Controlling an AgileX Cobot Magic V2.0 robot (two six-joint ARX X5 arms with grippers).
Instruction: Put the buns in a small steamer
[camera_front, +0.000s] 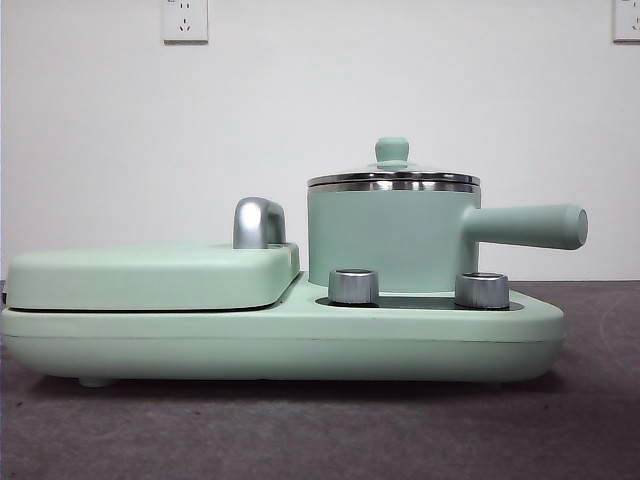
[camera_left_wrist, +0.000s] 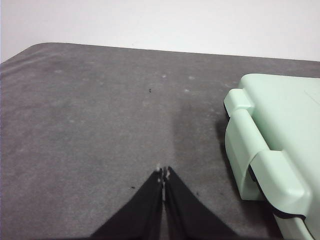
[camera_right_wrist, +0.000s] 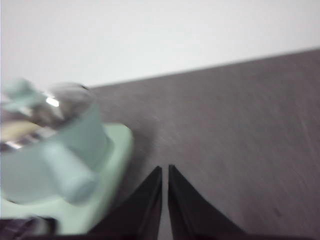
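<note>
The small steamer (camera_front: 392, 235) is a mint-green pot with a steel rim, a long side handle and a glass lid with a green knob. It stands on the right part of a mint-green cooker base (camera_front: 280, 340). It shows blurred in the right wrist view (camera_right_wrist: 50, 140). A pale bun shows blurred through its glass lid. My left gripper (camera_left_wrist: 163, 175) is shut and empty above the grey table, beside the cooker's end (camera_left_wrist: 270, 150). My right gripper (camera_right_wrist: 165, 172) is shut and empty, beside the steamer. Neither arm shows in the front view.
A flat mint-green griddle lid (camera_front: 150, 275) with a chrome handle (camera_front: 258, 222) covers the cooker's left part. Two chrome knobs (camera_front: 353, 285) sit in front of the pot. The grey table (camera_front: 320, 430) stretches before a white wall.
</note>
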